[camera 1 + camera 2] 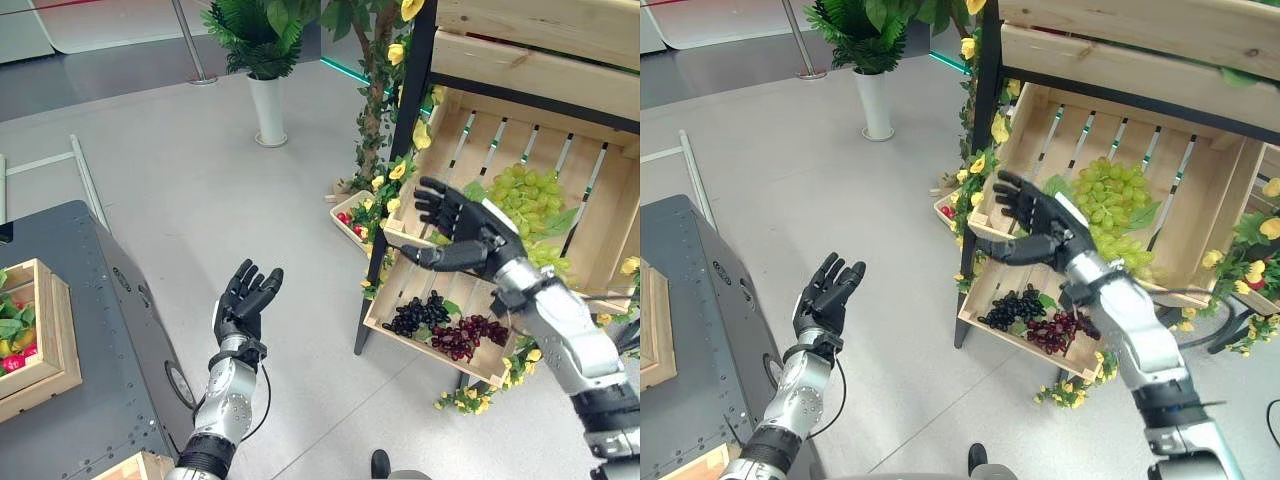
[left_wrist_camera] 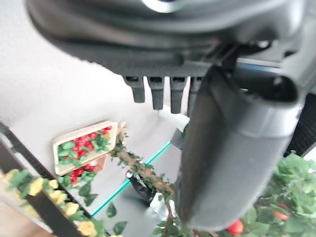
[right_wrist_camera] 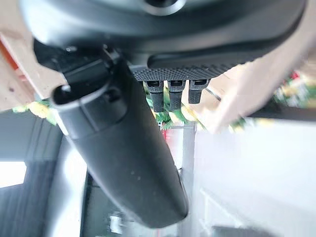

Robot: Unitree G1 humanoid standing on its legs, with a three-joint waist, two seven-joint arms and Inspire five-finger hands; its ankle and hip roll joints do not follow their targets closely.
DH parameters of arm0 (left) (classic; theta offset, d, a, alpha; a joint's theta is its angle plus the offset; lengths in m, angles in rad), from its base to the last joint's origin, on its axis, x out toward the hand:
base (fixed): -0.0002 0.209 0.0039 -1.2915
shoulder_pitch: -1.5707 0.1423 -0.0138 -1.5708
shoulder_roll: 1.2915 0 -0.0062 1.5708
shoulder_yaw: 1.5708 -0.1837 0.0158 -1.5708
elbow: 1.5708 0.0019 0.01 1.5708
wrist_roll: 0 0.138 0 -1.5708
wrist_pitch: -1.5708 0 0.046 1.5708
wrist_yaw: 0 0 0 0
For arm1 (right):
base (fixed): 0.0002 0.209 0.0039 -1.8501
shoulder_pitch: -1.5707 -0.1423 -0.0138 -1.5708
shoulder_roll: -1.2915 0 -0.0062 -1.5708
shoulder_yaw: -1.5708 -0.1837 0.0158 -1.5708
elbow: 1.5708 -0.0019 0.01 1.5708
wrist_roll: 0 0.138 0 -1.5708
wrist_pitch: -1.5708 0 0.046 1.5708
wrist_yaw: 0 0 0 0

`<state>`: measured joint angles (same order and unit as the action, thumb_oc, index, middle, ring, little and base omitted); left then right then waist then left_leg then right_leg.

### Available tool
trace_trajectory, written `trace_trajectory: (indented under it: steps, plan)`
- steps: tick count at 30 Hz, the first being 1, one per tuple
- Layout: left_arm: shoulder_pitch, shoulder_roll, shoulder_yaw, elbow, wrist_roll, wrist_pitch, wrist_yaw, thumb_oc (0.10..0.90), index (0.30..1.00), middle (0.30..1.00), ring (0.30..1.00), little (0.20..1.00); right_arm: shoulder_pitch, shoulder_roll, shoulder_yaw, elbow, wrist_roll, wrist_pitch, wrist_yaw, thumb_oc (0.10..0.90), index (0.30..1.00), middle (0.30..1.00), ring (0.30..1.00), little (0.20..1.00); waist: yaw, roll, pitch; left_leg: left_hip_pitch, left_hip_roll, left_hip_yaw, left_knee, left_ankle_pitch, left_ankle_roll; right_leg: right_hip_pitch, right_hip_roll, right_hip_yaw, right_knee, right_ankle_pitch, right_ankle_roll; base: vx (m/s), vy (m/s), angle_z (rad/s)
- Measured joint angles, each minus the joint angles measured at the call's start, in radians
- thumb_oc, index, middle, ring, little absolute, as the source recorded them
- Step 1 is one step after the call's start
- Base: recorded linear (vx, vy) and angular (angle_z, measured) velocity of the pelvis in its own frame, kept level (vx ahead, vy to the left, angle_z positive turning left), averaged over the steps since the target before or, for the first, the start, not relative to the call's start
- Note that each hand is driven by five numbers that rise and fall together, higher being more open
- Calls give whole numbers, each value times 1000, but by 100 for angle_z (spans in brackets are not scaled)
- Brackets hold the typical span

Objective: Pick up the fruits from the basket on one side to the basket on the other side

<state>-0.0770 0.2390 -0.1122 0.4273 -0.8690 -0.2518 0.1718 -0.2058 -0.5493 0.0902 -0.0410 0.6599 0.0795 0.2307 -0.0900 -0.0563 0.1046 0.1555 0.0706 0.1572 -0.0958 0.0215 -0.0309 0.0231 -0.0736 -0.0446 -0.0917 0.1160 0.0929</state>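
Wooden, and set at the left edge of a dark grey cart [image 1: 90, 340], a small basket [image 1: 45, 345] holds leaves with yellow and red fruit. Right of the cart, the left hand [image 1: 245, 300] is raised over the bare grey floor [image 1: 200, 180], fingers straight and spread, holding nothing. Farther right, a black-framed stand carries a tilted slatted crate [image 1: 560, 180] with a bunch of green grapes [image 1: 525, 195] on its upper part and dark grapes [image 1: 420, 313] beside red grapes [image 1: 470, 335] in a separate crate below. The right hand [image 1: 465, 235] hangs in front of the green grapes, fingers spread wide, thumb out, gripping nothing.
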Motion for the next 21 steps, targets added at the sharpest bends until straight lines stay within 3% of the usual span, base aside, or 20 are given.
trace_trajectory:
  steps: [3, 7, 9, 13, 21]
  plan:
    - [48, -37, -12, 8, 0, 0, 2, 800, 900, 900, 900, 900, 106, 142, 25, -2, 62, -17, 32, 800, 900, 900, 900, 900, 1, 0, 0, 0, 2, 13, 0, -1, -1, -6, 0, 9, -2, -2, -4, -11, -3, -13]
    - [112, -49, -83, 26, 3, -1, 16, 800, 900, 900, 900, 900, 193, 215, 130, 13, 69, -25, 38, 800, 900, 900, 900, 900, 3, 1, 0, 0, 2, 13, 0, -2, 0, -6, -3, 8, -3, -6, 0, 0, 0, 0]
    - [138, -56, -122, 48, 4, -1, 32, 800, 900, 900, 900, 900, 229, 257, 184, 72, 102, -65, 42, 800, 900, 900, 900, 900, 14, 2, -1, 0, 3, 13, 0, -2, 0, -5, -4, 6, -3, -6, 0, 0, 0, 0]
    - [171, -67, -138, 63, 4, -1, 58, 800, 900, 900, 900, 900, 261, 270, 244, 116, 103, -80, 42, 800, 900, 900, 900, 900, 27, 6, -1, -7, 4, 8, 0, -2, 0, -9, -5, 2, -3, -6, 0, -19, -12, 3]
    - [181, -65, -148, 108, 77, -15, 59, 800, 900, 900, 900, 900, 261, 275, 257, 196, 108, -110, 42, 800, 900, 900, 900, 900, 30, 18, -8, -15, 3, -13, 0, -1, 0, -6, -8, -25, 0, -5, -6, -14, -1, 7]
